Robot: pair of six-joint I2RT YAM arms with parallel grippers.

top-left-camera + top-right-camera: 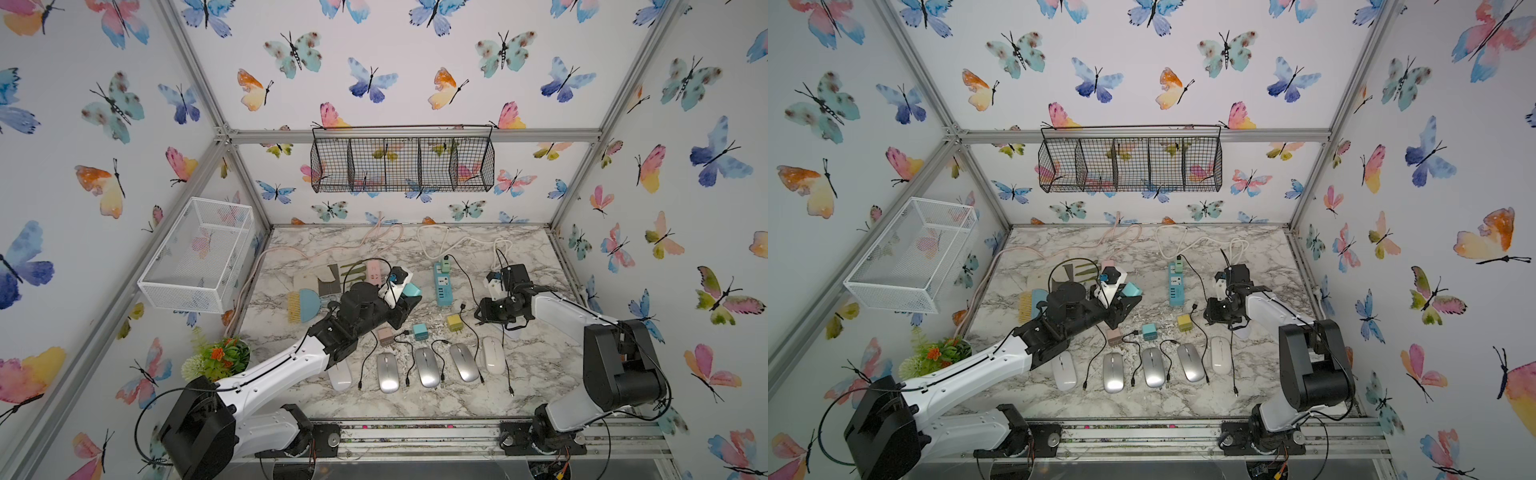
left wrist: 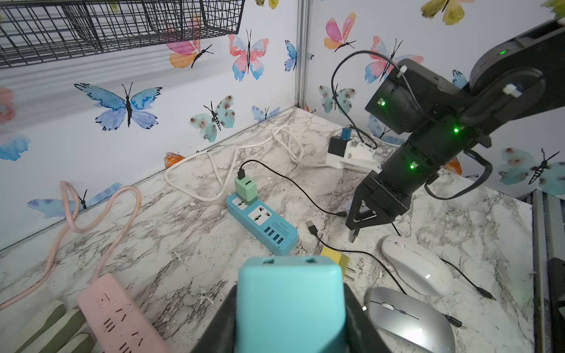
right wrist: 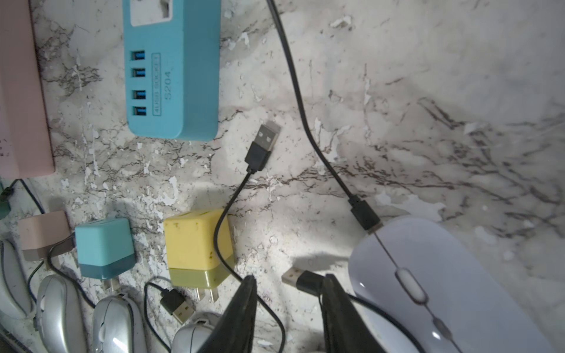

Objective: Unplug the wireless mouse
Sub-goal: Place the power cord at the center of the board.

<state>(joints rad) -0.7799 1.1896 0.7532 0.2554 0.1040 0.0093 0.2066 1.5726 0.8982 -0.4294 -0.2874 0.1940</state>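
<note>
The white wireless mouse lies behind the right end of the row of mice. In the right wrist view this mouse has a black cable's plug at its nose. That cable runs back to a green charger standing in the blue power strip. My right gripper hangs open just left of the mouse's nose. A loose USB plug rests against one finger, unclamped. My left gripper is shut on a teal charger, held above the table behind the row.
Three silver mice and two other white mice line the front, with loose black cables between them. Yellow, teal and pinkish chargers lie behind them. A pink power strip is left. A plant stands front left.
</note>
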